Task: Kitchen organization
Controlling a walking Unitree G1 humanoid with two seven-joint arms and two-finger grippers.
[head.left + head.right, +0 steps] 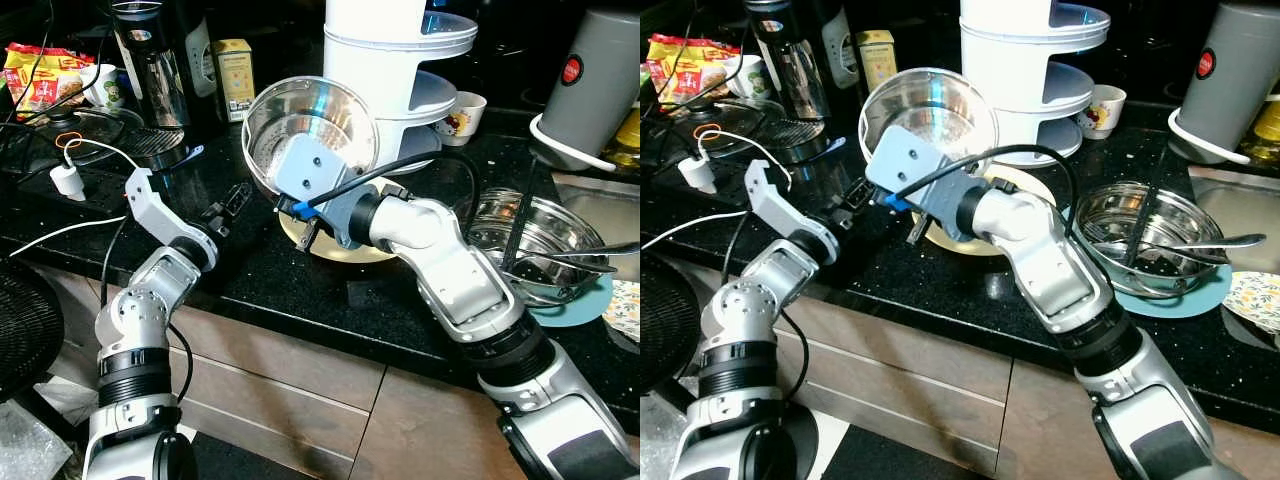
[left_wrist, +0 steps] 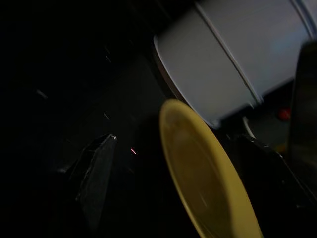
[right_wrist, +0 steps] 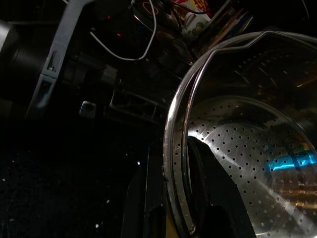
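Head stereo pair down on the counter (image 1: 250, 270); both wrist cameras close, left on the yellow plate (image 2: 208, 183), right on the perforated steel pan.

Perforated steel steamer pan (image 1: 310, 125) tilted on edge above yellow plate (image 2: 208, 178), rim pinched by right claw (image 3: 171, 198).

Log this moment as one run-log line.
right gripper: shut on perforated steel bowl rim, tilted above yellow plate | left gripper: over black counter

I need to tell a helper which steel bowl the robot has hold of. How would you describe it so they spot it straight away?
Start at the tall white tiered container at the back of the black counter. Just in front of it, the right gripper holds a perforated steel strainer bowl by its rim, tilted up above a yellow plate. The other steel bowl sits flat with utensils in it.
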